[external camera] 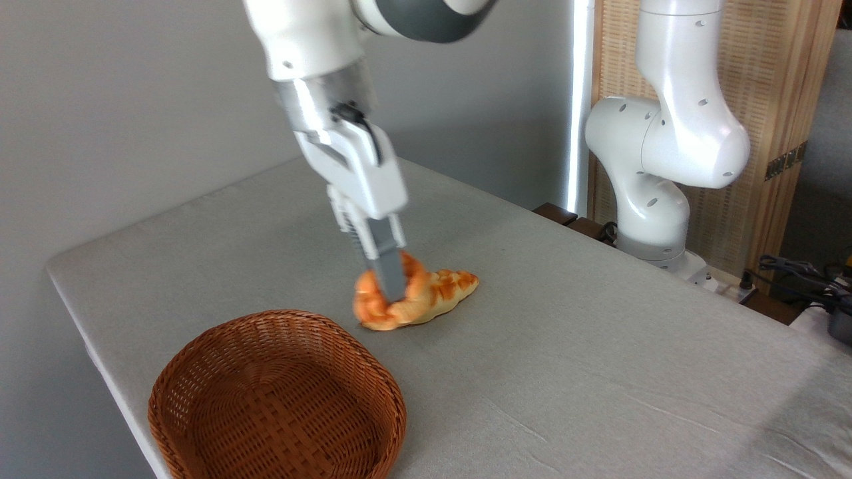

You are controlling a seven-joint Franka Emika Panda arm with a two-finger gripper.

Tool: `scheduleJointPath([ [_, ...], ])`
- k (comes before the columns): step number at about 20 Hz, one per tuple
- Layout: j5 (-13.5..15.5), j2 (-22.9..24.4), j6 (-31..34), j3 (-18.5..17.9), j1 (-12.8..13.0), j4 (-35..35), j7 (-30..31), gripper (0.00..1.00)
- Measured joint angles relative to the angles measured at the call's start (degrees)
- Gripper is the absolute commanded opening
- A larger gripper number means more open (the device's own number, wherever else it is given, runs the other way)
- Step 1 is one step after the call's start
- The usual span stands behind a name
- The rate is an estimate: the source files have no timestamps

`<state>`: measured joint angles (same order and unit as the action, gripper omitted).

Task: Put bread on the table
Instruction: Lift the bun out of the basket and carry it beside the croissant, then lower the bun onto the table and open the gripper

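The bread [370, 305], a small round orange bun, hangs in the air, well above the grey table [599, 352]. My gripper [394, 287] comes down from above, shut on the bun. One grey finger [389, 269] crosses the bun's front and the other is hidden behind it. The bun hides the left part of a golden braided loaf [447, 290] lying on the table.
A brown wicker basket [276, 399] stands empty at the front left near the table's edge. The arm's white base [665, 173] rises at the back right, with cables [799, 273] beside it. A grey wall runs behind.
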<state>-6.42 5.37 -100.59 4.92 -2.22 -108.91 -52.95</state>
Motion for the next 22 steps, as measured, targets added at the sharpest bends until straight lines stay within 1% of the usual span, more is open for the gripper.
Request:
scheduleJointPath([
  [1,0.00,1.62,0.03,0.00,0.10,-3.67,-0.17,0.37],
  [2,0.00,2.75,-0.03,-0.01,0.33,-6.90,-0.36,0.39],
  [3,0.00,3.41,-0.10,0.00,0.75,-9.48,-0.41,0.48],
  [4,0.00,3.76,-0.18,0.01,1.28,-11.45,-0.41,0.61],
  [6,0.00,3.86,-0.34,0.01,2.13,-13.61,-0.41,0.77],
  [8,-0.73,3.86,-0.74,0.00,2.33,-14.23,-0.41,0.78],
  [9,-2.27,3.86,-0.95,-0.01,2.33,-14.30,-0.42,0.78],
  [11,-6.75,3.86,-1.48,-0.02,2.53,-14.63,-0.80,0.78],
  [12,-8.09,3.86,-1.87,-0.02,2.83,-14.91,-0.84,0.78],
  [13,-8.78,3.86,-2.16,-0.01,3.16,-15.19,-0.84,0.78],
  [15,-9.42,3.85,-2.37,-0.01,3.64,-15.64,-0.84,0.78],
  [16,-9.46,3.85,-2.39,-0.01,3.77,-15.86,-0.84,0.80],
  [20,-9.47,3.56,-2.42,-0.01,4.95,-17.26,-0.87,1.00],
  [22,-9.47,3.35,-3.11,-0.01,5.37,-17.61,-0.87,1.00],
])
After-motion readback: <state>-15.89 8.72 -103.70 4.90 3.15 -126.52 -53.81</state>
